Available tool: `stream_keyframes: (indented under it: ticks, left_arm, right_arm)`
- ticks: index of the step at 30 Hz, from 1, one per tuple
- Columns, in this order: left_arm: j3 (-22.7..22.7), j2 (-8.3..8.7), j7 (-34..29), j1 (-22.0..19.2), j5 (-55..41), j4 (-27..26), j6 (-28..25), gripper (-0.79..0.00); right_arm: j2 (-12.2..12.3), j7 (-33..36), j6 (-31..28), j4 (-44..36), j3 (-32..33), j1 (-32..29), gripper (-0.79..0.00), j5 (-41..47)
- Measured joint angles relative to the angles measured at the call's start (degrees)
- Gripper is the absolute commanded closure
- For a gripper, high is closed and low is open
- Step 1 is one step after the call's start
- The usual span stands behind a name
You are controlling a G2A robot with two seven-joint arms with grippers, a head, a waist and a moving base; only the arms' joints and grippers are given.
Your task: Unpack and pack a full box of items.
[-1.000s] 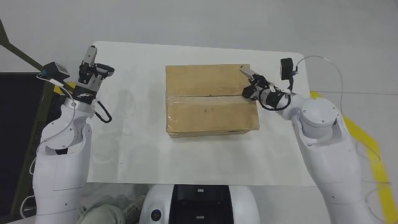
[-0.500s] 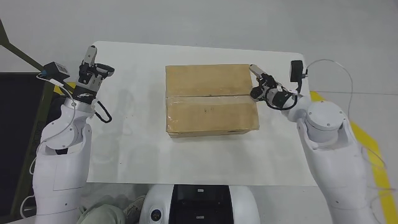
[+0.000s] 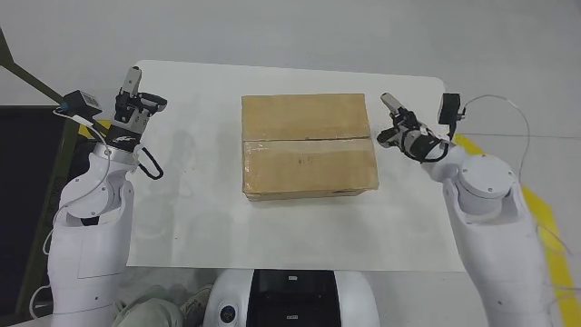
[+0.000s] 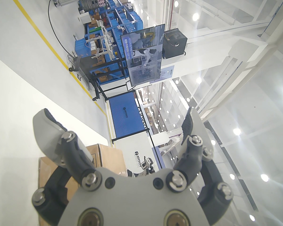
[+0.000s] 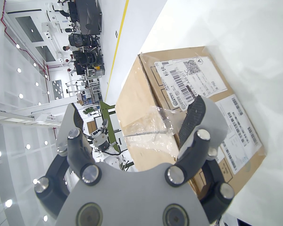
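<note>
A closed brown cardboard box [image 3: 309, 145] lies in the middle of the white table [image 3: 200, 218], its top seam running lengthwise. My right gripper [image 3: 390, 120] hovers just off the box's right end, open and holding nothing. In the right wrist view the box [image 5: 132, 95] shows white shipping labels [image 5: 191, 81] on its end. A loose strip of clear tape [image 5: 151, 128] curls up off that end between the right gripper's [image 5: 135, 109] fingers. My left gripper [image 3: 141, 91] stands open and raised at the table's far left corner, well away from the box [image 4: 103, 156].
Bare table surface surrounds the box on all sides. A dark panel [image 3: 18, 173] stands beside the table's left edge. A yellow floor line [image 3: 536, 209] runs past the right side.
My right gripper has drawn back to the right, from over the box's right end to just beyond it. The left arm has not moved.
</note>
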Motion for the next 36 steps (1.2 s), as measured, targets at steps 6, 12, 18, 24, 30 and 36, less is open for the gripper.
stream_keyframes:
  ticks: [6, 12, 18, 24, 30, 36]
  left_arm:
    - [0.0, 0.0, 0.0, 0.0, 0.0, 0.0, 0.0, -0.785]
    - [0.0, 0.0, 0.0, 0.0, 0.0, 0.0, 0.0, -0.785]
    - [0.0, 0.0, 0.0, 0.0, 0.0, 0.0, 0.0, -0.785]
    - [0.0, 0.0, 0.0, 0.0, 0.0, 0.0, 0.0, -0.785]
    - [0.0, 0.0, 0.0, 0.0, 0.0, 0.0, 0.0, -0.784]
    - [0.0, 0.0, 0.0, 0.0, 0.0, 0.0, 0.0, -0.785]
  right_arm:
    - [0.1, -2.9, -5.5, -0.3, 2.9, -2.5, -0.785, 1.7]
    - [0.1, -5.0, -13.8, 0.6, 5.0, -4.4, -0.785, 3.1]
    - [0.2, -5.8, -17.8, 0.9, 6.5, -4.5, -0.785, 2.5]
    - [0.3, -5.3, -17.9, 1.3, 6.9, -4.0, -0.785, 2.6]
    - [0.3, -5.3, -17.9, 1.3, 6.9, -4.0, -0.785, 2.6]
    - [0.3, -5.3, -17.9, 1.3, 6.9, -4.0, -0.785, 2.6]
